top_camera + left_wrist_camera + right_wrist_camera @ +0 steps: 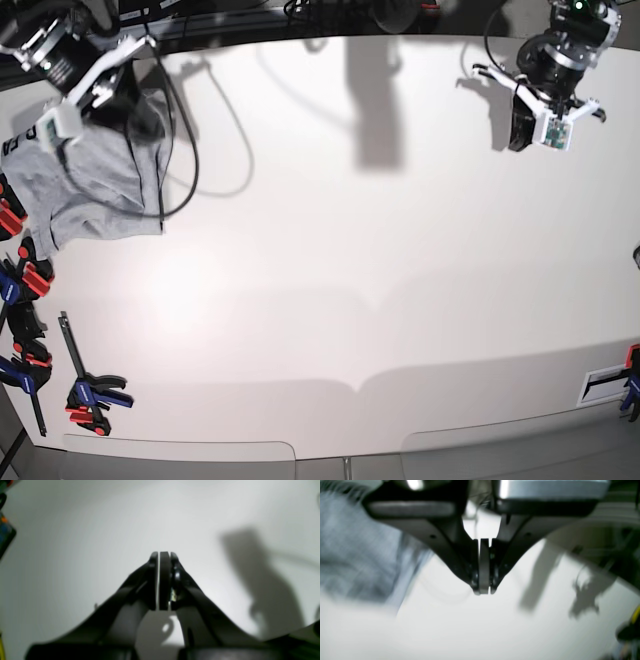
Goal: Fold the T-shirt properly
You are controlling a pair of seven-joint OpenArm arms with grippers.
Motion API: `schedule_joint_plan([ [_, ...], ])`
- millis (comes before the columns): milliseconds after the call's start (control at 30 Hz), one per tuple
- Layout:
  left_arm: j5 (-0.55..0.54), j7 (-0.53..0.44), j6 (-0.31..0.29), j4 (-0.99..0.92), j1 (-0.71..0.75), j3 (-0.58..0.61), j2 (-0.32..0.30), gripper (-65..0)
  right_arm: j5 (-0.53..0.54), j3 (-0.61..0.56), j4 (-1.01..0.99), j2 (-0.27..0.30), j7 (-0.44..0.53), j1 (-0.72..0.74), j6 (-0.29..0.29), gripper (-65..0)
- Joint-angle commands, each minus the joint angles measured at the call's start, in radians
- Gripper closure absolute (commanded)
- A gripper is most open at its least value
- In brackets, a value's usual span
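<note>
Base view: I have the T-shirt (85, 185) lying at the far left of the white desk (340, 260), folded into a flat, slightly wrinkled packet, with part of its black lettering showing near the desk's left edge. The right arm hangs over the top of that packet; its right gripper (483, 590) has the jaws closed on nothing — in the right wrist view they meet over bare desk, with grey cloth just beside them to the left, blurred. The left gripper (163, 555) sits well apart from the garment, at the opposite far corner of the desk, jaws likewise closed and empty above plain white surface.

I judge the shirt light, limp and entirely without stiffness: it will sag from any single pinch, drag across the desk and bring hidden layers with it. It is not fragile, and cotton should give the pads fair friction. Where to take hold — I would choose the shoulder seams or the two hem corners, one per arm, so that the cloth can be lifted and laid out flat before any refolding. From these views I cannot tell which edge of the packet is hem and which is collar.

Clamps (90, 390) lie along the desk's left and near edge.
</note>
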Motion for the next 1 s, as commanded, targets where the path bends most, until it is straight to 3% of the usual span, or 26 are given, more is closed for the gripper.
schedule_joint_plan([
  [0, 0.005, -0.007, 0.004, 0.017, 0.028, -0.01, -0.008, 0.0, 0.054, 0.005, 0.013, 0.006, 0.021, -0.033, 0.001, 0.0],
  [300, 0.024, 0.123, 0.004, 0.017, 0.296, -0.034, -0.008, 0.0, 0.124, -0.004, 0.013, 0.003, 0.021, -0.352, 0.001, 0.0],
  [500, -0.067, 0.223, 0.004, -0.001, 0.515, -0.034, -0.008, 0.0, -0.005, -0.127, 0.013, 0.031, 0.021, -0.553, 0.001, 0.0],
  [567, -0.111, 0.231, -0.011, -0.059, 0.574, -0.034, -0.009, 0.0, -0.054, -0.196, -0.002, 0.071, 0.021, -0.608, 0.001, 0.0],
  [700, -0.166, 0.23, -0.106, -0.249, 0.635, -0.034, -0.051, 0.0, -0.155, -0.374, -0.122, 0.186, 0.021, -0.687, 0.001, 0.0],
  [833, -0.256, 0.202, -0.182, -0.51, 0.631, -0.029, -0.123, 0.0, -0.393, -0.575, -0.343, 0.328, 0.021, -0.682, 0.001, 0.0],
  [967, -0.264, 0.107, -0.274, -0.765, 0.573, 0.016, -0.187, 0.0, -0.6, -0.803, -0.649, 0.454, 0.052, -0.575, 0.001, 0.0],
])
